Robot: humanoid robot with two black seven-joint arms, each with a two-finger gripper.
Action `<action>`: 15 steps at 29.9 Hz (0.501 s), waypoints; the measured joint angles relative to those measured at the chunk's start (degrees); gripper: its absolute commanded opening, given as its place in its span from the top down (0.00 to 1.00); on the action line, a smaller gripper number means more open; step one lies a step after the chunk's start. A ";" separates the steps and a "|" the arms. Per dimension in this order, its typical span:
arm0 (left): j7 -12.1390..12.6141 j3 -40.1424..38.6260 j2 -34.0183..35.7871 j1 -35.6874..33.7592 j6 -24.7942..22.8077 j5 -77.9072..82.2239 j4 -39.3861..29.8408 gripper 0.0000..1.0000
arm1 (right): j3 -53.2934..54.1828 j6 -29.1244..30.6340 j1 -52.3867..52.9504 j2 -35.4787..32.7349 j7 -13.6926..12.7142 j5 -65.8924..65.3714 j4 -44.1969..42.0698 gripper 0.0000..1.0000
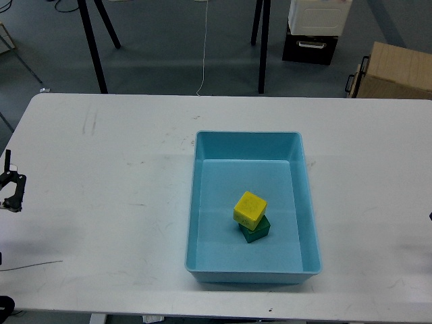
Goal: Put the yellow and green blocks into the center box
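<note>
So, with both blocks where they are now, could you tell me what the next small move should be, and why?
Probably none beyond keeping both arms back. The yellow block and the green block already lie inside the blue tray, the yellow one resting partly on the green one. The left hand sits at the table's far left edge, holding nothing; the right hand is barely in view.

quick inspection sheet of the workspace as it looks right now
surface: white table, faint scuff marks far left
job's things: yellow block resting tilted on the green block, both inside the blue tray
clutter: nothing seen
grippers: left gripper at the left edge, too small to judge; right barely in view
cables: thin wire on the table's near left; white cord on the floor
surroundings: black stand legs, cardboard carton, black and white bins
</note>
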 measured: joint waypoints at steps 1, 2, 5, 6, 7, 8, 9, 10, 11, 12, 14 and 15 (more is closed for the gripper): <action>0.00 0.08 -0.61 0.88 0.00 -0.16 -0.04 0.00 | 0.03 0.00 -0.11 -0.10 0.00 -0.04 0.21 0.00; 0.00 0.20 -1.14 1.42 0.00 -0.26 -0.06 0.00 | 0.03 0.00 -0.14 -0.15 0.00 -0.06 0.26 0.00; 0.00 1.50 -2.27 2.69 0.00 -0.35 -0.15 0.00 | -0.07 0.00 -0.04 -0.16 0.00 -0.09 0.18 0.00; 0.00 2.21 -2.55 2.85 0.00 -0.35 -0.25 0.00 | -0.07 0.00 -0.01 -0.13 0.00 -0.10 0.15 0.00; 0.00 2.80 -2.80 2.94 0.00 -0.35 -0.46 0.00 | -0.08 0.00 0.01 -0.09 0.00 -0.11 0.16 0.00; 0.00 3.25 -3.03 2.99 0.00 -0.36 -0.74 0.00 | -0.10 0.00 0.03 -0.07 0.00 -0.13 0.16 0.00; 0.00 3.51 -3.21 3.02 0.00 -0.36 -1.00 0.00 | -0.20 0.00 0.04 -0.06 0.00 -0.15 0.17 0.00; 0.00 3.69 -3.38 3.03 0.00 -0.37 -1.29 0.00 | -0.35 0.00 0.04 -0.05 0.00 -0.20 0.23 0.00; 0.00 3.78 -3.51 3.05 0.00 -0.37 -1.57 0.00 | -0.49 0.00 0.04 -0.03 0.00 -0.39 0.30 0.00; 0.00 3.83 -3.58 3.08 0.00 -0.37 -1.74 0.00 | -0.62 0.00 0.02 0.06 0.00 -0.91 0.45 0.00; 0.00 3.87 -3.64 3.12 0.00 -0.37 -1.94 0.00 | -0.77 0.00 -0.19 0.40 0.00 -2.63 0.90 0.00; 0.00 3.87 -3.63 3.12 0.00 -0.37 -1.98 0.00 | -0.82 0.00 -0.29 0.51 0.05 -3.39 1.19 0.00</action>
